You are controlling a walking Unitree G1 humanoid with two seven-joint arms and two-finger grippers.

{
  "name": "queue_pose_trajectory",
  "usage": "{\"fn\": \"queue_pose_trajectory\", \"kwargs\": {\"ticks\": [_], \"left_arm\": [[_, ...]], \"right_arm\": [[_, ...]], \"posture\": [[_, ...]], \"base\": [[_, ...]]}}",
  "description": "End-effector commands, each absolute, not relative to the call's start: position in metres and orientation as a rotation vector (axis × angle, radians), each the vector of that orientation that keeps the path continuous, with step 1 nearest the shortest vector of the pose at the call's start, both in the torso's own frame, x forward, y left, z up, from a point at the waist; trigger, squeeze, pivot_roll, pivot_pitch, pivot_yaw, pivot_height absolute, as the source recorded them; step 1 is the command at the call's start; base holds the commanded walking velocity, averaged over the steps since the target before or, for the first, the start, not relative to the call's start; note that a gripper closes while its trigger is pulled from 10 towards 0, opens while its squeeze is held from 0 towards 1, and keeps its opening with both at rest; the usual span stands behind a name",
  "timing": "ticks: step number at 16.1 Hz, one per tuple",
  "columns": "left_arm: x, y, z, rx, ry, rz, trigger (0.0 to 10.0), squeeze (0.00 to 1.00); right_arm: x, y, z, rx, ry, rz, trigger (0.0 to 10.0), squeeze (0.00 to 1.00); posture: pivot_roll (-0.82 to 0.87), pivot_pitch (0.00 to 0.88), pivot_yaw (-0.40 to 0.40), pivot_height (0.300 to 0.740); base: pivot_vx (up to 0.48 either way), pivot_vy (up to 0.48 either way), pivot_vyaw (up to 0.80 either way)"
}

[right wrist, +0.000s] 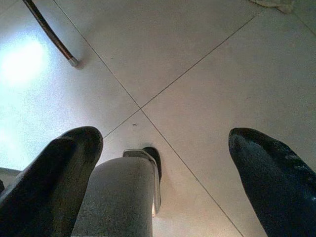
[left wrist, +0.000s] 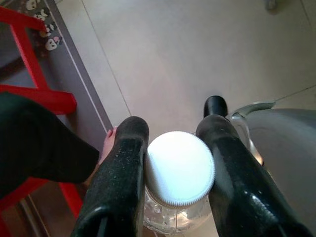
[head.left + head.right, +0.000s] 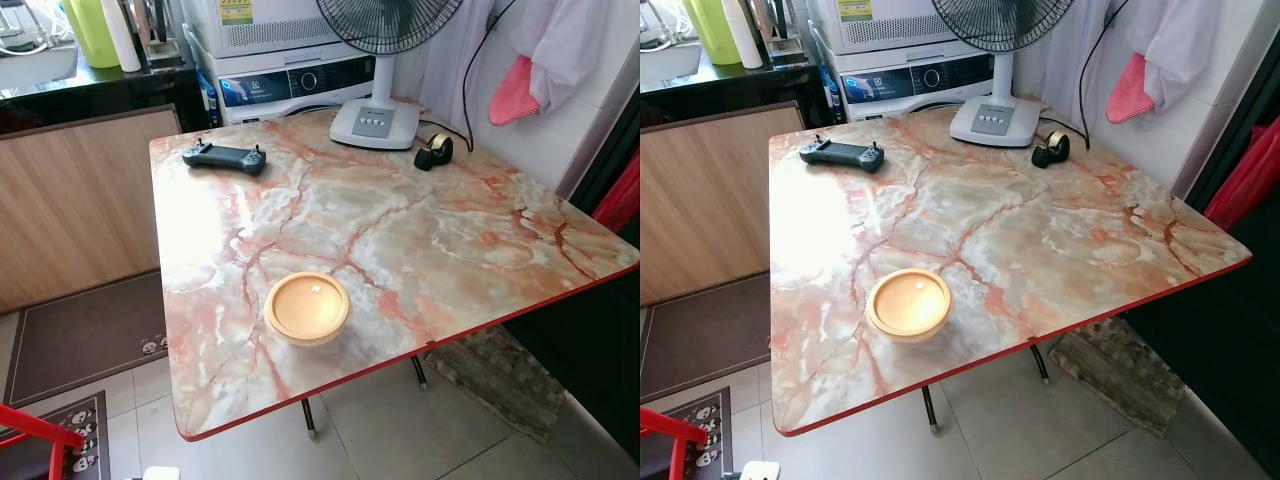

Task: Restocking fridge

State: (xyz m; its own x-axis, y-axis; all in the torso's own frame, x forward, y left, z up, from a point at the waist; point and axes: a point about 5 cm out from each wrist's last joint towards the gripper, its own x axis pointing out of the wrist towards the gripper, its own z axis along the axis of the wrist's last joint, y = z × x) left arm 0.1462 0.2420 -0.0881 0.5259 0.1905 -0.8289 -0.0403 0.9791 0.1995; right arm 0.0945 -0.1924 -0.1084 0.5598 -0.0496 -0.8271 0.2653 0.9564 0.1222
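Clamping a clear bottle (image 2: 177,197) just under its white ribbed cap (image 2: 179,168), the left gripper (image 2: 177,163) hangs low over pale floor tiles (image 2: 187,59), its 2 black fingers pressed against either side of the cap. Beside that gripper, the left wrist view records a red metal frame (image 2: 29,74), a dark patterned mat (image 2: 59,54) and part of a person's foot (image 2: 106,145) below a dark garment. The right gripper (image 1: 163,158) also hangs above the tiles (image 1: 197,89), fingers spread wide apart with nothing between them; the tip of a thin table leg (image 1: 52,34) rests on the floor near it. From the head views, a marble-patterned table (image 3: 450,240) with a red edge stands ahead. On it: 1 shallow orange bowl (image 3: 307,307) near the front edge, a black handheld controller (image 3: 224,157) toward the far left corner, the white base of a standing fan (image 3: 375,122) at the far edge, and a black tape dispenser (image 3: 434,151) just beside that base. Behind the table stands a white appliance (image 3: 290,80); a pink cloth (image 3: 513,95) hangs on the wall to the right.
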Motion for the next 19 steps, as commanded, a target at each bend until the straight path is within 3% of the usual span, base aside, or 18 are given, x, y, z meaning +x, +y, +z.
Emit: {"fn": "queue_pose_trajectory", "kwargs": {"ticks": [1, 6, 19], "left_arm": [[0.139, 0.238, -0.092, 0.140, 1.025, 0.147, 10.0, 0.00], [0.147, 0.228, -0.092, 0.118, 1.023, 0.142, 10.0, 0.00], [0.151, 0.232, -0.090, 0.111, 1.033, 0.146, 10.0, 0.00]], "right_arm": [[0.091, -0.196, -0.109, 0.243, 0.966, -0.206, 10.0, 0.00], [0.093, -0.196, -0.108, 0.231, 0.972, -0.159, 10.0, 0.00], [0.097, -0.194, -0.108, 0.229, 0.981, -0.129, 10.0, 0.00]], "posture": [[0.13, 0.000, -0.022, 0.740], [0.13, 0.000, -0.034, 0.740], [0.13, 0.000, -0.035, 0.740]], "base": [[0.000, 0.000, 0.00], [-0.266, 0.000, 0.00], [-0.320, 0.000, 0.00]]}}
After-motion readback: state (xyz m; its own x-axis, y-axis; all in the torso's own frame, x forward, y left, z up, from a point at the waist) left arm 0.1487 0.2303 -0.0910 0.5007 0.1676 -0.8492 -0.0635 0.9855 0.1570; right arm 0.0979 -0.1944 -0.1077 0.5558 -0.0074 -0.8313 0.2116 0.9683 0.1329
